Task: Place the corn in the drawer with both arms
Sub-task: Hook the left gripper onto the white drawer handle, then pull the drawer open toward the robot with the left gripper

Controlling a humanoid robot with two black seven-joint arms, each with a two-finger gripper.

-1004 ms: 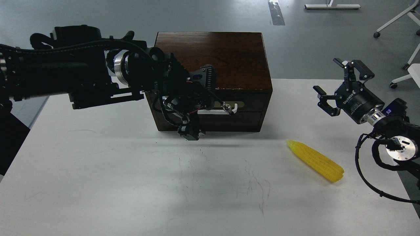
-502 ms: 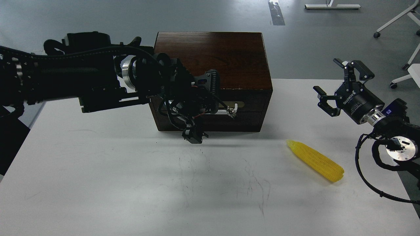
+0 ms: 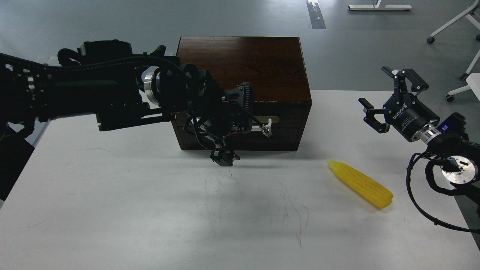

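The yellow corn (image 3: 360,183) lies on the white table at the right, pointed end towards the box. The dark brown wooden box (image 3: 243,71) stands at the back centre. Its drawer (image 3: 283,137) is shut, and the white bar handle (image 3: 262,127) on a beige plate is partly hidden by my left gripper. My left gripper (image 3: 234,127) hangs right in front of the drawer's left half, fingers spread wide, empty. My right gripper (image 3: 384,95) is open and empty, in the air behind and to the right of the corn.
The white table (image 3: 112,210) has faint scuff marks in the middle. Its right edge runs close past the corn, where my right arm's cables (image 3: 423,210) loop. Chair legs (image 3: 461,22) stand on the grey floor behind.
My left arm has moved to the right along the drawer front, bringing the gripper closer to the handle. The right arm and the corn have not moved.
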